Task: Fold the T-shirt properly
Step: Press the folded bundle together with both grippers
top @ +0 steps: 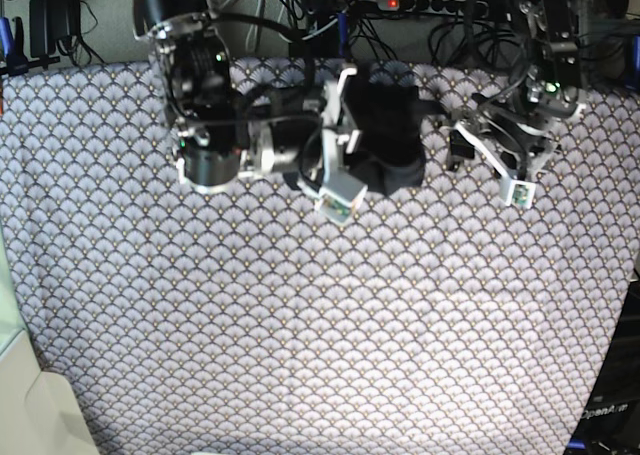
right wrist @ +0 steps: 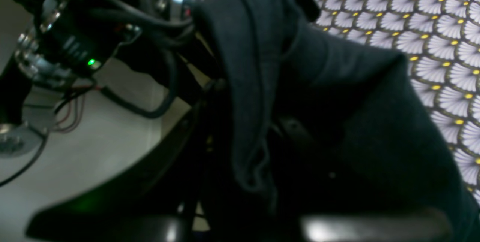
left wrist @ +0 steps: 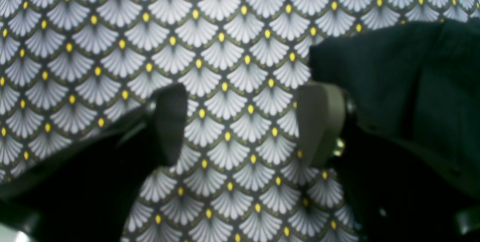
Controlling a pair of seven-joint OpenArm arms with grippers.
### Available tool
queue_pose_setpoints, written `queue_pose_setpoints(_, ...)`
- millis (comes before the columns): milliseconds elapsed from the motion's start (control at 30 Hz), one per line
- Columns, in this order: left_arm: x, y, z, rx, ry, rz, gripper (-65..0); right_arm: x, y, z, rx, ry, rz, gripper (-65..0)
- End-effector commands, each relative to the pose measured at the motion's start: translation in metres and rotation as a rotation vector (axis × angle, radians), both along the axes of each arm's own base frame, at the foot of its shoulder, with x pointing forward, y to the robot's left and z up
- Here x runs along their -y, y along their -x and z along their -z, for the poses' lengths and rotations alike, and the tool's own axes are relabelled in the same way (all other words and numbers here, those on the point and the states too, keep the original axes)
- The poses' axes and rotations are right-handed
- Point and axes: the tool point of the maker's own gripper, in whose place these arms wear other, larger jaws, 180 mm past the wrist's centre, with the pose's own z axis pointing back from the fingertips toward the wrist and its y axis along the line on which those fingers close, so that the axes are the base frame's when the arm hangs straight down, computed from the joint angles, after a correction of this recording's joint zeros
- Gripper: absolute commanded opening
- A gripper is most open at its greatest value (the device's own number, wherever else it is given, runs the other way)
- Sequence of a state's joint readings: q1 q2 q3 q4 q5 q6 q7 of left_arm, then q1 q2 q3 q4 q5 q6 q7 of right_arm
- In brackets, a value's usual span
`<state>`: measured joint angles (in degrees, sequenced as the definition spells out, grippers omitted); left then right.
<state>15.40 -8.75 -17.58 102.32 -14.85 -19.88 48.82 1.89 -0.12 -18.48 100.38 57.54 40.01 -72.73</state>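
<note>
The dark T-shirt (top: pixel 392 135) is a bunched heap at the far middle of the table. In the right wrist view the T-shirt (right wrist: pixel 337 122) drapes in thick folds right in front of the camera and hides the jaws. My right gripper (top: pixel 356 125) reaches in from the left and is shut on the T-shirt's left side. To the right of the heap my left gripper (top: pixel 466 131) hovers, apart from the cloth. In the left wrist view the left gripper (left wrist: pixel 243 122) is open over bare tablecloth, with the T-shirt (left wrist: pixel 397 81) just past its right finger (left wrist: pixel 320 122).
The scallop-patterned tablecloth (top: pixel 300 315) covers the whole table. Cables and a power strip (top: pixel 420 3) run along behind the far edge. The table's left edge (top: pixel 15 305) falls off to pale floor at the lower left. Arm wiring and a green light (right wrist: pixel 91 62) sit close beside the right wrist.
</note>
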Motion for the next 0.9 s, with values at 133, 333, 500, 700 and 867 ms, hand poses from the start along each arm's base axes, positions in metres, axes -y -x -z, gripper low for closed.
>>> queue_pose_setpoints(133,-0.001,-0.005,-0.01,0.04,0.001,0.003,-20.2,-0.004,-0.013,0.001,-0.037,-0.034,0.007,-65.0)
queue_pose_setpoints(333,-0.002,-0.002,-0.008,0.034,-0.001,0.003,-20.2,0.003,-0.021,0.002,-0.022,-0.016,0.015,-65.0)
queue_pose_setpoints(500,-0.002,-0.002,-0.008,0.032,-0.001,0.003,-20.2,0.006,-0.027,0.0,-0.005,-0.017,0.025,-59.1)
queue_pose_setpoints(700,-0.002,-0.002,-0.008,0.034,-0.001,0.003,-20.2,0.007,-0.027,0.01,-0.04,-0.007,0.028,-40.7)
queue_pose_setpoints(867,-0.002,-0.002,-0.008,0.034,-0.001,0.003,-20.2,0.008,-0.03,0.012,-0.046,-0.004,0.031,-33.3)
